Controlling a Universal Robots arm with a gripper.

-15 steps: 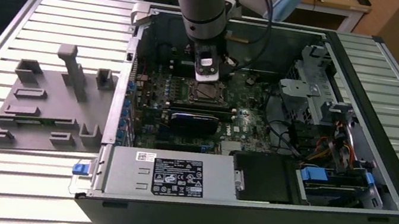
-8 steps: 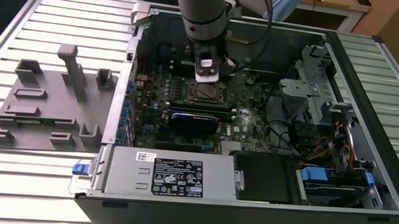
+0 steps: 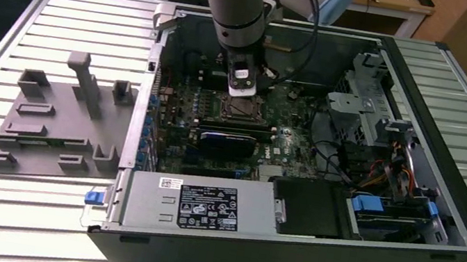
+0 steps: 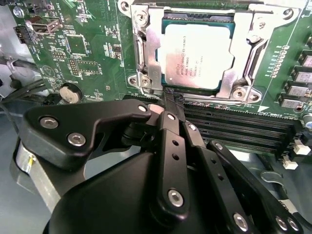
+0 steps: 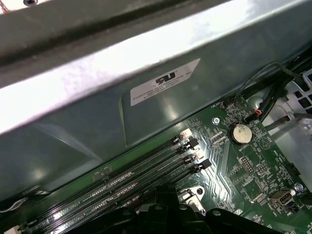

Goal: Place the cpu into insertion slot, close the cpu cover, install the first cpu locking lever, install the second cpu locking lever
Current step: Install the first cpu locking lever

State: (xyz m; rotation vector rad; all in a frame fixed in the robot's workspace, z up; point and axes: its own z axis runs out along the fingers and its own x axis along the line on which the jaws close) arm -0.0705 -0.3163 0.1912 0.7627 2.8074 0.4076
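Note:
The cpu [image 4: 195, 53], a pale metal square, lies in the insertion slot [image 3: 239, 107] on the green board. The cpu cover [image 4: 242, 46], a silver frame, lies flat around the chip. A thin metal locking lever [image 4: 254, 51] runs along one side of the frame, and another [image 4: 139, 51] along the opposite side. My gripper [image 4: 173, 97] has its black fingers pressed together, with the tips at the frame's edge beside the memory slots. Nothing shows between the fingers. In the exterior view the gripper [image 3: 241, 92] hangs just above the socket inside the open computer case.
Long black memory slots [image 4: 234, 124] run right next to the socket. A coin battery [image 5: 239, 132] sits on the board and the case wall [image 5: 122, 73] rises close by. A grey power supply [image 3: 193, 205] fills the near side, with cables and drive bays [image 3: 372, 146] at the exterior view's right. A grey fixture plate [image 3: 56, 124] lies on the table.

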